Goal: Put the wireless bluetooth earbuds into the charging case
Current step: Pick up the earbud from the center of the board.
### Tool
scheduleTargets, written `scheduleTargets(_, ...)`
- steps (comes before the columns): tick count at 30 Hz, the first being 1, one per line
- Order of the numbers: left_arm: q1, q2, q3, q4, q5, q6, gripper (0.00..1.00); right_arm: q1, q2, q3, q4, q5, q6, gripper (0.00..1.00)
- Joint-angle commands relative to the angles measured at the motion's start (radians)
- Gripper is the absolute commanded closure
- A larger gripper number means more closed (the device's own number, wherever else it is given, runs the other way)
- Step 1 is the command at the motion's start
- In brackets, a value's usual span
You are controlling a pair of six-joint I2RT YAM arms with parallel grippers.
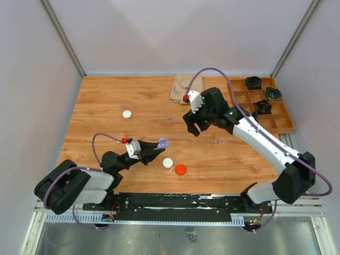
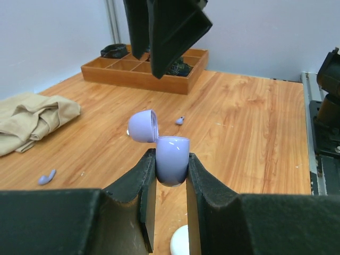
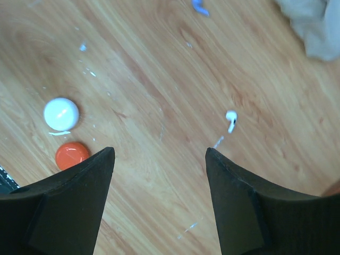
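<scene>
No readable text, label, brand or number shows anywhere.

Beige cloth (image 1: 183, 87) crumpled at table (image 1: 106, 101) far edge, right of centre. Wooden divided tray (image 1: 241, 98) at far right corner, dark coiled items (image 1: 253, 82) in three compartments. White puck (image 1: 127, 113) left of centre. Second white puck (image 1: 168, 162) near front edge, orange puck (image 1: 180, 169) just beside it.

Left gripper (image 1: 158, 144) clamped on lilac case (image 1: 163, 142), well above bench (image 1: 106, 95). Right gripper (image 1: 194, 129) with jaws apart, above mid-bench. Purple earbud (image 1: 170, 117) to its left, second earbud (image 1: 217, 141) to its right. White puck (image 1: 168, 163) just beside red puck (image 1: 180, 169), near case. Another white puck (image 1: 127, 113) farther left. Cloth (image 1: 183, 87) and compartment tray (image 1: 265, 106) at back.
</scene>
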Motion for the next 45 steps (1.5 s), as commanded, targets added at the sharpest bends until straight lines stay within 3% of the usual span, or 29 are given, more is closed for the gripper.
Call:
scheduleTargets(1, 0.012, 0.019, -0.022, 0.248, 0.0, 0.039, 1.0, -0.087, 0.038, -0.052, -0.084, 0.019, 0.108, 0.3)
scheduleTargets(16, 0.013, 0.04, -0.021, 0.247, 0.043, 0.051, 1.0, -0.286, 0.297, -0.092, -0.134, 0.129, 0.172, 0.37)
scheduleTargets(23, 0.013, 0.05, -0.018, 0.247, 0.045, 0.054, 1.0, -0.347, 0.367, -0.096, -0.116, 0.098, 0.185, 0.41)
scheduleTargets(45, 0.013, 0.049, -0.014, 0.247, 0.053, 0.05, 1.0, -0.359, 0.386, -0.143, -0.149, -0.027, 0.185, 0.41)
